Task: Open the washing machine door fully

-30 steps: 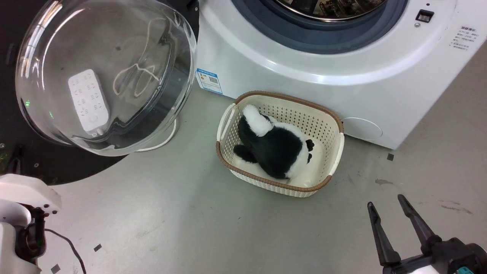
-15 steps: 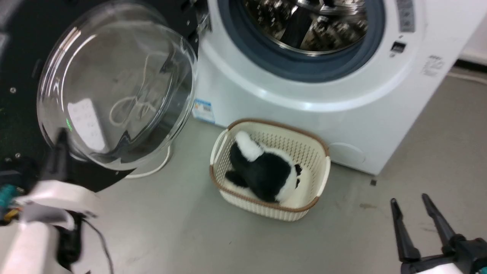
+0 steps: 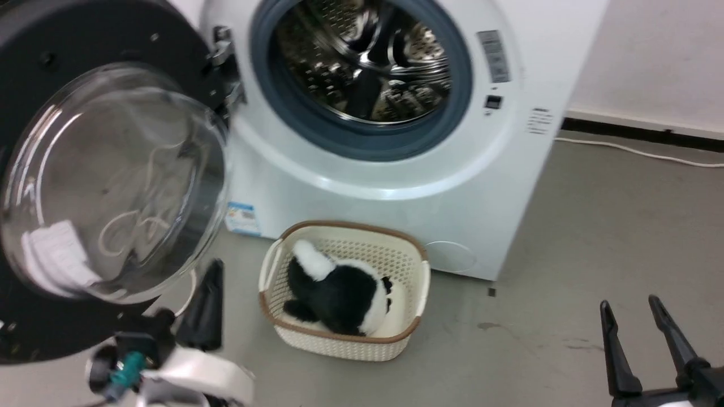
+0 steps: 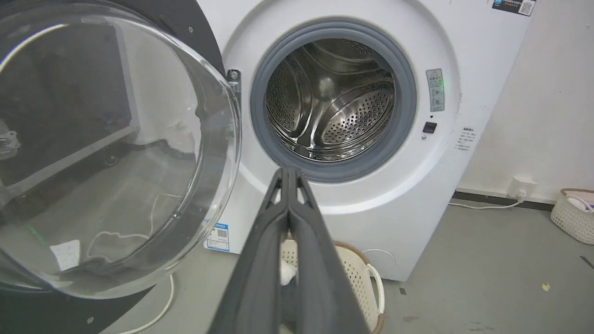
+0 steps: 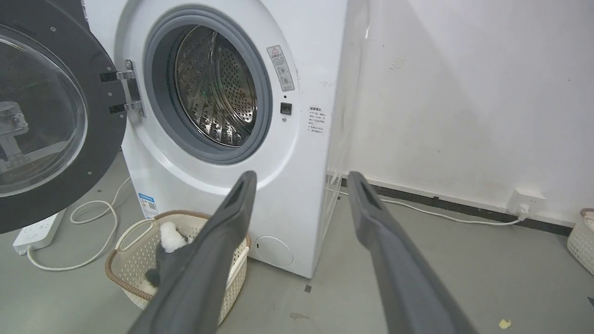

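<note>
The washing machine (image 3: pixel 396 186) stands with its steel drum (image 3: pixel 362 62) exposed. Its door (image 3: pixel 85 34), black-rimmed with a bulging glass bowl (image 3: pixel 113 186), is swung far out to the left on its hinge (image 5: pixel 130 88). My left gripper (image 3: pixel 214 265) is shut on nothing, just below the door's lower right edge. In the left wrist view the left gripper (image 4: pixel 287 170) points at the machine's front under the drum (image 4: pixel 334 97), with the door (image 4: pixel 116 153) to its left. My right gripper (image 3: pixel 630 303) is open at the lower right, over the floor. In its own wrist view the right gripper (image 5: pixel 301 178) faces the machine (image 5: pixel 287 195).
A cream basket (image 3: pixel 339 226) with a black-and-white plush toy (image 3: pixel 339 288) sits on the floor before the machine. A white power strip (image 5: pixel 37 232) and its cable lie under the door. A cable (image 3: pixel 639 150) runs along the wall. Another basket (image 4: pixel 575 218) stands far right.
The head camera has tilted up, so the drum now shows. My left gripper has moved to the right below the door. The right gripper stays open and low.
</note>
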`<state>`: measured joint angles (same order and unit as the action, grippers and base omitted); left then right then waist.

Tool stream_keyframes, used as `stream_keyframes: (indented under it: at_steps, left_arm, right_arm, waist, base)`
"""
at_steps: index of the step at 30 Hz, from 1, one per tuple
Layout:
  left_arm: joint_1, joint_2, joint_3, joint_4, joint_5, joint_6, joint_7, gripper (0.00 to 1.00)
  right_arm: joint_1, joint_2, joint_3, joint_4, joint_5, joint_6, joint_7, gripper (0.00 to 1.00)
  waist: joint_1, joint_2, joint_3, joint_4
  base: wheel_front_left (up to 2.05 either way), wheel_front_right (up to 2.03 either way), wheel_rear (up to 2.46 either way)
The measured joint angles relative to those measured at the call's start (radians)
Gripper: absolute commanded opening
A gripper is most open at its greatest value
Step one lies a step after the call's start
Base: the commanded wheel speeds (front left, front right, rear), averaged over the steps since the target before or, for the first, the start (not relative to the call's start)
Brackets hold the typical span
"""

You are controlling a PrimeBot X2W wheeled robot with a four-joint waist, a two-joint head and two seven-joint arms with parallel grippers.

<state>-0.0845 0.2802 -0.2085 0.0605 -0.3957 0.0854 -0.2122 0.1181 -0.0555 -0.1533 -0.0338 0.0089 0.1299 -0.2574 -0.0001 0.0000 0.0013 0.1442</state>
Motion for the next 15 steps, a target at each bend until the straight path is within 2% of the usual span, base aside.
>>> stream_keyframes:
  at_steps: [1,2,6,11,15]
  left_arm:
    - [0.014,-0.009,-0.008,-0.001,0.006,0.007,0.0,0.22]
    - [0.026,-0.015,-0.021,0.0,0.015,0.013,0.0,1.0]
    - [0.073,-0.041,-0.073,0.013,0.062,0.038,-0.008,1.0]
    - [0.122,-0.062,-0.098,0.032,0.095,0.079,-0.024,1.0]
    - [0.126,-0.074,-0.1,0.036,0.104,0.089,-0.031,1.0]
  right_arm:
    - [0.006,0.0,0.002,0.0,0.001,0.0,0.0,1.0]
    - [0.01,0.0,0.002,0.001,0.002,0.0,0.0,1.0]
    - [0.033,0.001,0.021,0.015,0.001,0.0,0.0,1.0]
    - [0.04,0.001,0.026,0.02,0.012,0.0,0.0,1.0]
    - [0.04,0.001,0.031,0.024,0.012,0.0,0.0,1.0]
  waist:
    - [0.0,0.0,-0.004,-0.01]
    - [-0.0001,0.0,-0.008,-0.021]
    - [0.0,0.0,-0.021,-0.062]
    - [0.0001,0.0,-0.023,-0.071]
    - [0.0001,0.0,-0.024,-0.067]
  base:
    - [0.0,0.0,0.0]
    - [0.0,0.0,0.0]
    - [0.0,0.0,0.0]
    - [0.0,0.0,0.0]
    - [0.0,0.0,0.0]
